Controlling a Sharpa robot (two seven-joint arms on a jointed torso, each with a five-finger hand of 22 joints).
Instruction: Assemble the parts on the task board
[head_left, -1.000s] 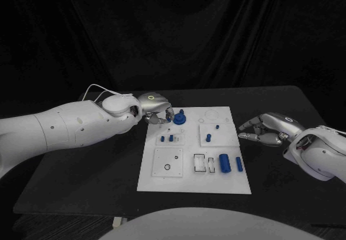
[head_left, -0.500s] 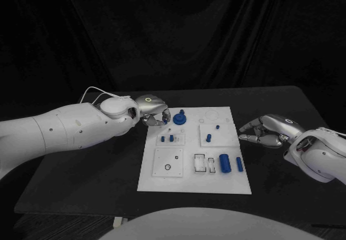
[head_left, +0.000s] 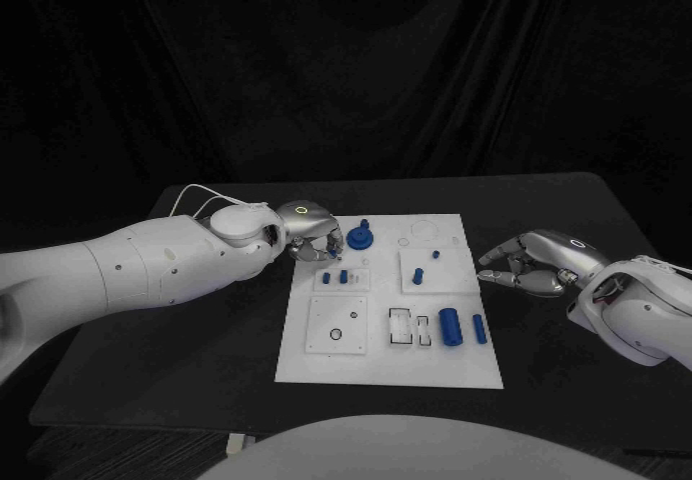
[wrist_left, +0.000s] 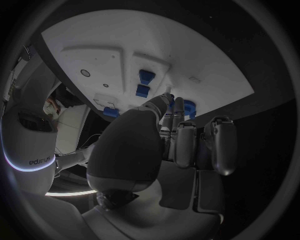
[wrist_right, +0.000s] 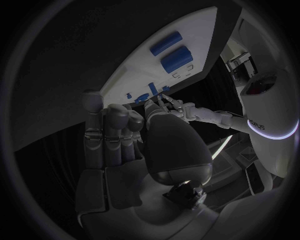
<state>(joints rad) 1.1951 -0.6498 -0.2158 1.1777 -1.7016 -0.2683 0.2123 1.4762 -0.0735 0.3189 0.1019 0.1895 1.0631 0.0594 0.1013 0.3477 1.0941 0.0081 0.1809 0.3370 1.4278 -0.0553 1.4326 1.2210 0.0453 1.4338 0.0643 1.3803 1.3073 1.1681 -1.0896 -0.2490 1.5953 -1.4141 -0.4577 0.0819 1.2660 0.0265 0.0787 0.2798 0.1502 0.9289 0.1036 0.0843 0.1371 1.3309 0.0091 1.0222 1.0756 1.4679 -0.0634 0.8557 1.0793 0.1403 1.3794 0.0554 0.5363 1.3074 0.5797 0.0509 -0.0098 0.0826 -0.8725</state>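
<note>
The white task board (head_left: 368, 345) lies in the middle of the table. A round blue part with a peg (head_left: 359, 238) stands at its far left corner. My left hand (head_left: 309, 232) is just left of that part, its fingertips (wrist_left: 167, 98) drawn together over the board's edge; whether they pinch anything is hidden. Two small blue pegs (head_left: 336, 275) stand below the hand, and two more (head_left: 417, 275) stand further right. Two blue cylinders (head_left: 450, 326) lie near the board's right edge. My right hand (head_left: 531, 263) rests off the board's right side, fingers curled, holding nothing.
The board has a square plate with a hole (head_left: 336, 325) and two small slots (head_left: 408, 327) in its near half. Bare black table (head_left: 173, 380) surrounds the board on all sides. The left forearm (head_left: 144, 265) spans the table's left part.
My left hand has sunk a little nearer the board beside the round blue part, and its forearm has swung closer in. The right hand has barely moved.
</note>
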